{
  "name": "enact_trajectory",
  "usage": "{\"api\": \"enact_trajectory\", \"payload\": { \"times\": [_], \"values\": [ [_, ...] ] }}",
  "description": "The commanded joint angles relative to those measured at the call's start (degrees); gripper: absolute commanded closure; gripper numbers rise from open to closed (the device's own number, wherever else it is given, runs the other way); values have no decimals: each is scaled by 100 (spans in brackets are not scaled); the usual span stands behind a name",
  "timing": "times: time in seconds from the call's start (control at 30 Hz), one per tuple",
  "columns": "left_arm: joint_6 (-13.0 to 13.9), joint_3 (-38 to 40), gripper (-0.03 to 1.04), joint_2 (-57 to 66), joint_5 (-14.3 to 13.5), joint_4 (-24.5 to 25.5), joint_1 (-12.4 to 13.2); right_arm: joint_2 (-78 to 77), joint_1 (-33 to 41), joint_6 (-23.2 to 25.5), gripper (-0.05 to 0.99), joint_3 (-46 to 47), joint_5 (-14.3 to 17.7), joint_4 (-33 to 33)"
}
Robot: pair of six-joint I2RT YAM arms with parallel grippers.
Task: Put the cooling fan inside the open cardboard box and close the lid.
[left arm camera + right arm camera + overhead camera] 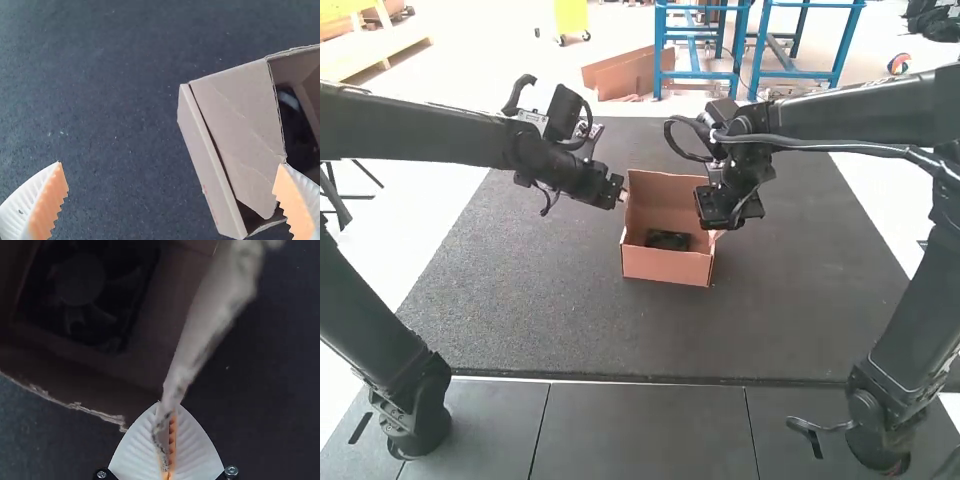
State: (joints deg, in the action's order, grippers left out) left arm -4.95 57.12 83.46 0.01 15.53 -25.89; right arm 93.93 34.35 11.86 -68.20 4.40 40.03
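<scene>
the cardboard box [665, 262] is sitting open-topped near the middle of the dark mat [520, 280], small, plain and brown, one long wall facing the arms' bases. its lid [658, 190] is standing upright along the far edge, not yet folded down. the cooling fan [667, 240], black and square with a round hub and curved blades, is lying flat on the box's floor. a side flap [212, 320] is sticking upward, pinched edge-on between the right gripper [167, 420]'s closed fingers.
</scene>
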Motion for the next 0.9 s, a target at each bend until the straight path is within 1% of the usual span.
{"api": "enact_trajectory", "payload": {
  "times": [0.0, 0.07, 0.1, 0.13, 0.2, 0.27, 0.3, 0.33, 0.43, 0.53, 0.6, 0.77, 0.83, 0.87],
  "values": [
    [161, 36, 4, -260, -45, 12, -13, -235, 142, -70, 94, 79, -212, 84],
    [152, 80, 4, -348, -63, 12, 14, -226, 151, -52, 94, 79, -309, 84],
    [152, 106, 4, -392, -80, 3, 40, -226, 125, -8, 92, 88, -309, 84],
    [152, 141, 4, -418, -98, 3, 58, -235, 107, 80, 81, 53, -317, 84],
    [152, 203, 4, -480, -107, -6, 102, -270, 90, 229, 46, -35, -432, 93],
    [135, 282, 4, -489, -115, -41, 119, -340, 90, 238, 16, -123, -537, 101],
    [135, 326, 4, -489, -115, -59, 137, -375, 90, 238, 5, -158, -563, 119],
    [126, 379, 4, -489, -151, -85, 137, -411, 81, 229, 2, -211, -572, 137],
    [100, 519, 4, -453, -221, -261, 128, -560, -25, 229, 2, -290, -634, 137],
    [91, 677, 4, -357, -370, -489, 102, -762, -236, 229, 2, -307, -634, 101],
    [91, 809, 4, -243, -449, -542, 75, -885, -394, 194, 2, -307, -625, 75],
    [73, 1178, 4, 135, -528, -577, -109, -1254, -754, -8, 2, -281, -590, 14],
    [73, 1354, 4, 285, -572, -586, -224, -1413, -886, -166, 2, -237, -572, -127],
    [82, 1451, 4, 373, -572, -586, -276, -1500, -965, -210, 2, -193, -502, -215]
  ]
}}
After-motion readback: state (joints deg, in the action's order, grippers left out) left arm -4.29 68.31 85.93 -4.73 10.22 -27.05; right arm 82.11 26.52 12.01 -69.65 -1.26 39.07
